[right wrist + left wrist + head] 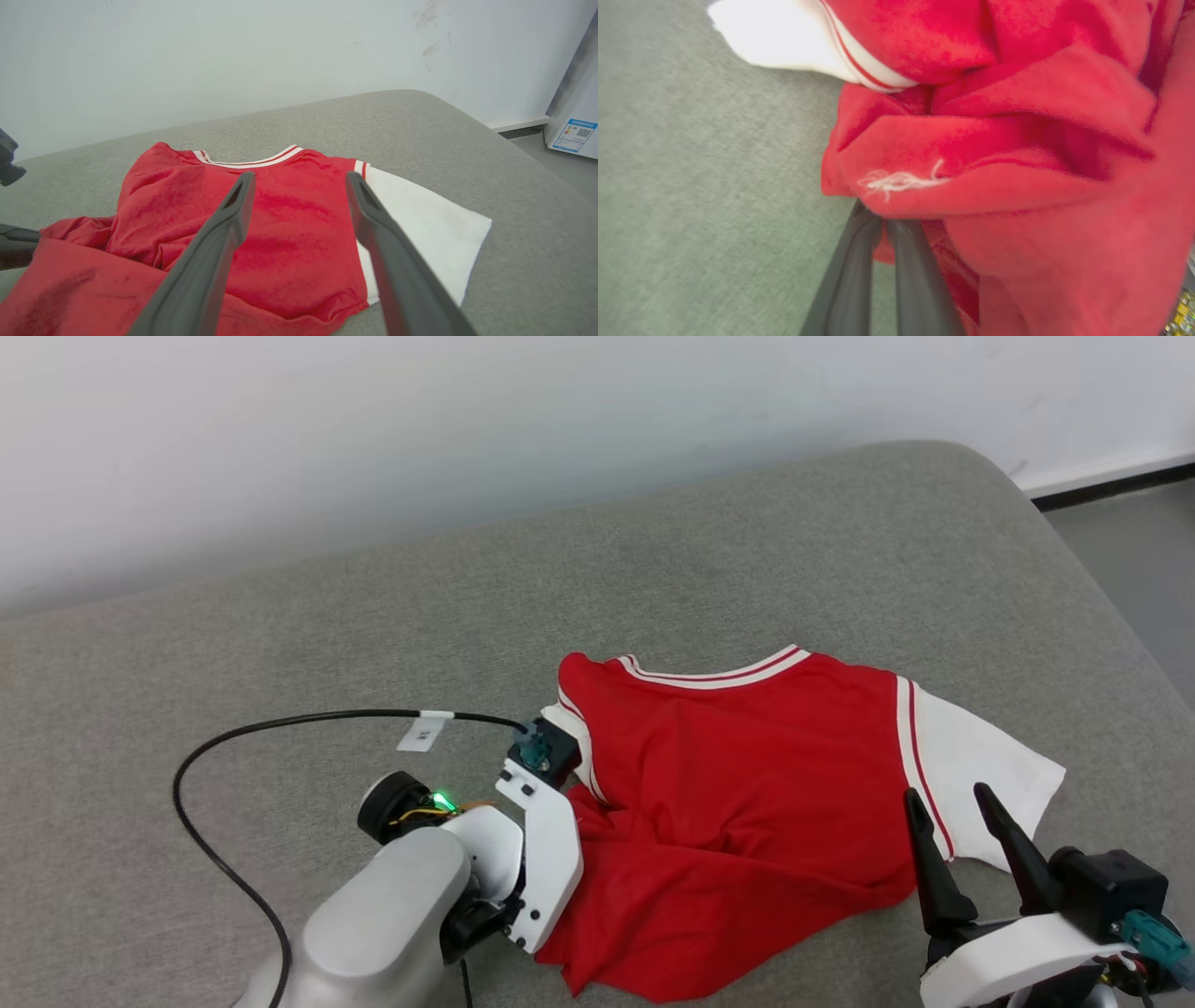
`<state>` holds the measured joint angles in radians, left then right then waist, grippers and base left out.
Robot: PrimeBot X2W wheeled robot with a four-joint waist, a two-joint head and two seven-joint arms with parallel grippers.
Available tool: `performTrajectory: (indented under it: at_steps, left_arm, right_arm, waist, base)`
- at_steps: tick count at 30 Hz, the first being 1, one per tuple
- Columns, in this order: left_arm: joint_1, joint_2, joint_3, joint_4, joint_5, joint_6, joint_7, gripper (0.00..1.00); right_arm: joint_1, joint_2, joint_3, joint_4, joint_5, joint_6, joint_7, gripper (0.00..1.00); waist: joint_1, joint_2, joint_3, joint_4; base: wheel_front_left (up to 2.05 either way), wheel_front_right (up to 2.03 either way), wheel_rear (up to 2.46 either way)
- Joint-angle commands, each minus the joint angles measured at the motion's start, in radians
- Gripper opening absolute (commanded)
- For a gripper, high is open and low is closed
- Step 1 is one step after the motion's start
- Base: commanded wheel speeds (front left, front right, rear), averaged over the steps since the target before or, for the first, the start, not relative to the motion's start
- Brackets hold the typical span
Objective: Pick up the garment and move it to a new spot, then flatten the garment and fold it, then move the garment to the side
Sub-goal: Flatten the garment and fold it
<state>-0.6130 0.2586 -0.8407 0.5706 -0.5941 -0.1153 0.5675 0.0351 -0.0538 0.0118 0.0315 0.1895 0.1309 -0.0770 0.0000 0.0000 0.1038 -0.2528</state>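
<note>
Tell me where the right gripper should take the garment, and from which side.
Probably the outer hem of the garment's white sleeve, approached low from the robot's right. That sleeve lies flat with a free edge on the cushion, just ahead of the open right gripper, opposite the bunched red fold the left gripper pinches.

At seven o'clock in the head view, the left forearm (392,915) was a rounded pale-grey shell ending in a white bracket (546,859) with dark screws (526,791). A green light (442,800) glowed beside a black knob (387,803) and yellow wires (415,815). A black cable (280,721) with a white tag (422,733) ran to a teal plug (534,747). At five o'clock, the right gripper (945,793) had two tapering dark fingers (934,877), a white base (1018,952) and a second plug (1156,938).
</note>
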Motion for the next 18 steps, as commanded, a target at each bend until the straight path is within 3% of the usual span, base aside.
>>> performTrajectory:
  at_steps: [1,9,18]
  left_arm:
    - [0.015,0.016,0.013,-0.011,0.007,0.012,-0.029,0.0]
    - [0.111,0.115,0.077,-0.175,0.013,0.117,-0.147,0.0]
    - [0.402,0.286,0.179,-0.465,-0.051,0.315,-0.137,0.0]
  right_arm:
    - [0.013,0.003,-0.003,-0.009,-0.008,0.0,0.006,1.0]
    - [0.065,0.003,-0.024,-0.047,-0.026,0.0,0.041,1.0]
    - [0.095,0.003,-0.031,-0.087,-0.031,0.0,0.057,1.0]
  waist:
    - [0.0,0.0,-0.024,0.023]
    - [0.0,0.0,-0.116,0.136]
    - [0.0,0.0,-0.156,0.261]
  base:
    - [0.0,0.0,0.0]
    - [0.0,0.0,0.0]
    - [0.0,0.0,0.0]
